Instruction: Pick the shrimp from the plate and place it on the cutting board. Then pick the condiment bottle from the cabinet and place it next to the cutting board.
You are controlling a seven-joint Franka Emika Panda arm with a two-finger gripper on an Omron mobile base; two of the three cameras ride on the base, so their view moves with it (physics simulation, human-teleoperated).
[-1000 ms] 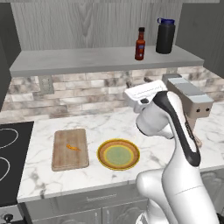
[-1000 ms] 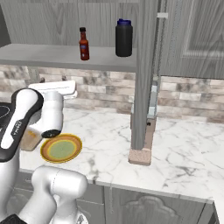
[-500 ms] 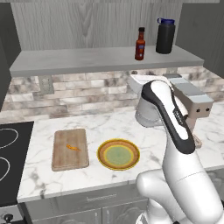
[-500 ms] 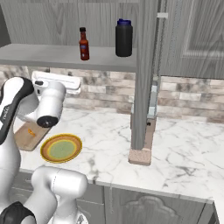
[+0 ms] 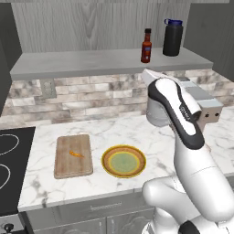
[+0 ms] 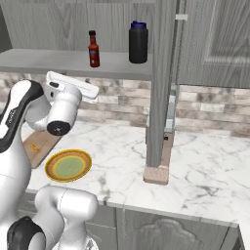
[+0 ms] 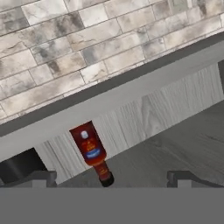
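White marble worktop [image 5: 137, 132] runs below a brick backsplash [image 5: 91, 96], with a black hob [image 5: 9, 160] at its left end in the left base view. On the worktop the board [image 5: 73, 155] lies flat, and the shrimp [image 5: 76, 154] rests on it, near its middle. Just beside the board sits the plate [image 5: 124, 161], apart from it. From the right base camera the plate [image 6: 68, 165] shows in front of the arm, and the board [image 6: 41, 144] with the shrimp [image 6: 34, 146] peeks out behind the arm's elbow.

Above the backsplash, the cabinet [image 5: 91, 61] carries the bottle [image 5: 146, 45], standing upright toward the shelf's right part, with a larger black bottle [image 5: 172, 37] just to its right, not touching. The right base view shows the same pair: bottle [image 6: 93, 49] and black bottle [image 6: 138, 42].

Arm [image 5: 176, 109] is raised, its hand lifted toward the shelf. In the hand view the gripper [image 7: 112, 177] points at the bottle [image 7: 92, 153], which appears inverted there, its black cap lying between the two fingertips [image 7: 41, 177] but seemingly well ahead of them. The tips stand wide apart with nothing held.
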